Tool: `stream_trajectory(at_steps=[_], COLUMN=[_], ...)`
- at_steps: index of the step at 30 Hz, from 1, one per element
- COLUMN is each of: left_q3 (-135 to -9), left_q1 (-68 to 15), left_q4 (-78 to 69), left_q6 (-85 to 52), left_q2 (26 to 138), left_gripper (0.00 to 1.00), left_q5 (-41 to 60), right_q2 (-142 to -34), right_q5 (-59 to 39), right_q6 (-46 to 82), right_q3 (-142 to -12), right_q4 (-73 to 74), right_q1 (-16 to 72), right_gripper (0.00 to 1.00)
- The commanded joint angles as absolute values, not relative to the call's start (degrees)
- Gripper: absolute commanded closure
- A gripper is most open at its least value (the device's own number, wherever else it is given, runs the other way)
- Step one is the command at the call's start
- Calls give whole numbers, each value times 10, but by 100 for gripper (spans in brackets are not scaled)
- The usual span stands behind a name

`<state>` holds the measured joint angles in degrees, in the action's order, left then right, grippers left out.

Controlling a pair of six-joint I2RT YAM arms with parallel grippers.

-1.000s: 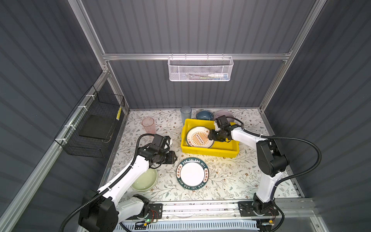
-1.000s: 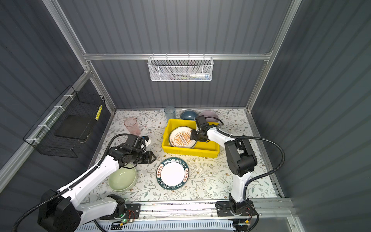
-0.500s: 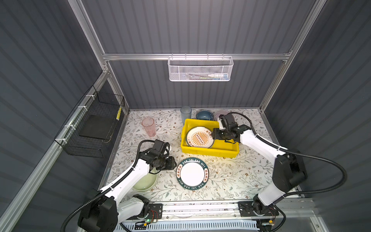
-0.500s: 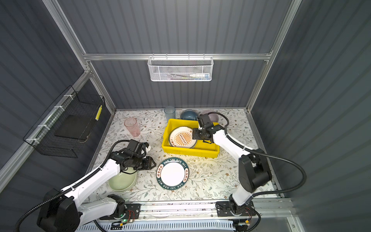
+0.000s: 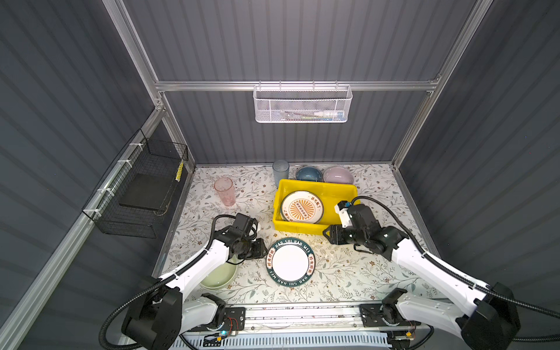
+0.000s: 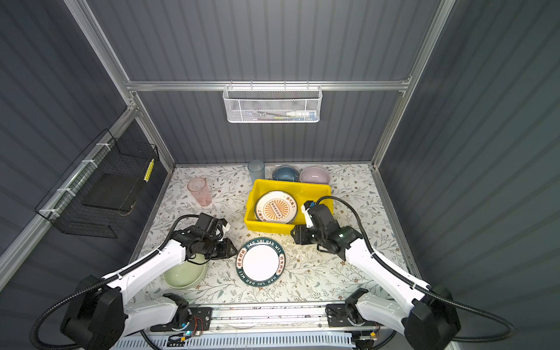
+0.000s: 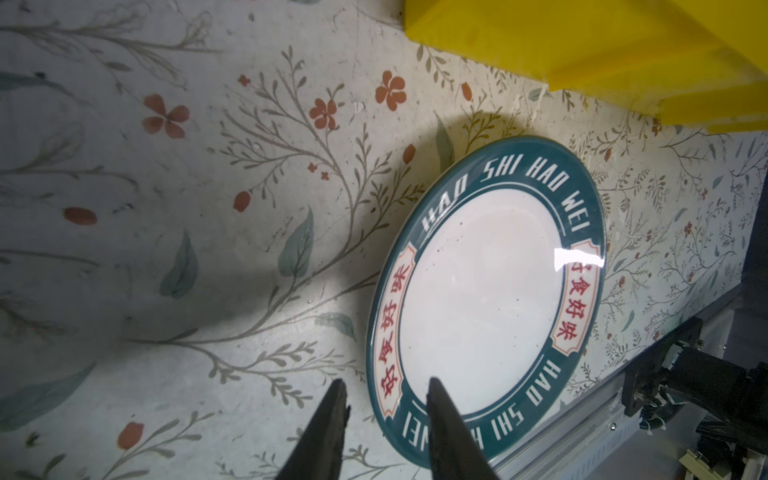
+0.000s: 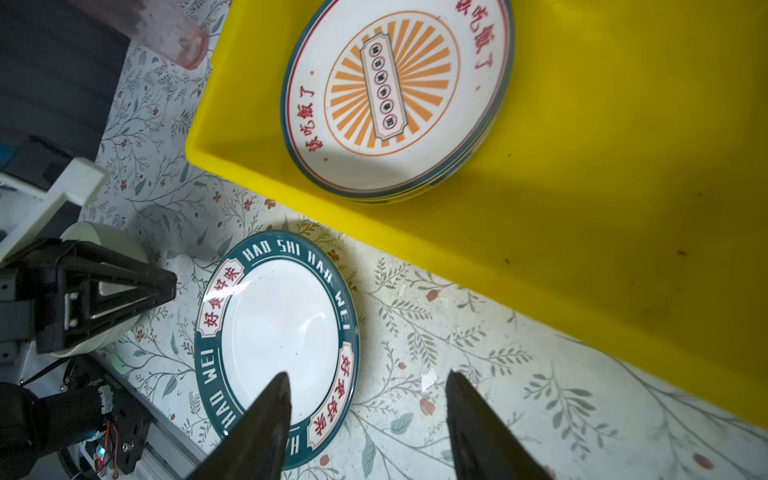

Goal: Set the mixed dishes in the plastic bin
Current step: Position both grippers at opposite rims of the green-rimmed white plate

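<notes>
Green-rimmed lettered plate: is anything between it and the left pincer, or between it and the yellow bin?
Nothing visible blocks either. The left pincer straddles the rim of the round green-rimmed lettered plate. Only bare floral tabletop lies between it and the yellow plastic bin; the open right pincer hovers beside that gap.

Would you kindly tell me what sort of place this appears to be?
Most likely a robot test cell staged as a kitchen counter: grey ribbed walls on an aluminium frame, a floral tabletop, and a lettered plate near a yellow bin.
</notes>
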<state>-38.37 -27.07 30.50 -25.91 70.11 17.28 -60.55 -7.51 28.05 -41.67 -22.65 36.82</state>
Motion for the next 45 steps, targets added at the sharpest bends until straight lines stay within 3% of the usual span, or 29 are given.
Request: stream_trajectory(at_steps=[1,9,22,33,45], left_q3=[-371,-352,-341,-334,-320], left_q1=[-275,-276,-277,-277,-277], left_q4=[296,272,250,243,217], left_q6=[-269,-278,-279,-284,-289], left_q2=[716,736,764,781,797], left_gripper=[69,73,75,84,84], left_q5=[184,203,209,193,193], right_q2=[-580,-629,-775,-844,-837], right_q5=[-56,-46,-88,-162,-181], right_q6=[327,398,420,459,473], right_q3=[-369,-289,-290,-288,-288], right_q4=[-173,-88,28,144,167], right_q1=[410,453,462,462,462], right_gripper=[41,43,46,57,74])
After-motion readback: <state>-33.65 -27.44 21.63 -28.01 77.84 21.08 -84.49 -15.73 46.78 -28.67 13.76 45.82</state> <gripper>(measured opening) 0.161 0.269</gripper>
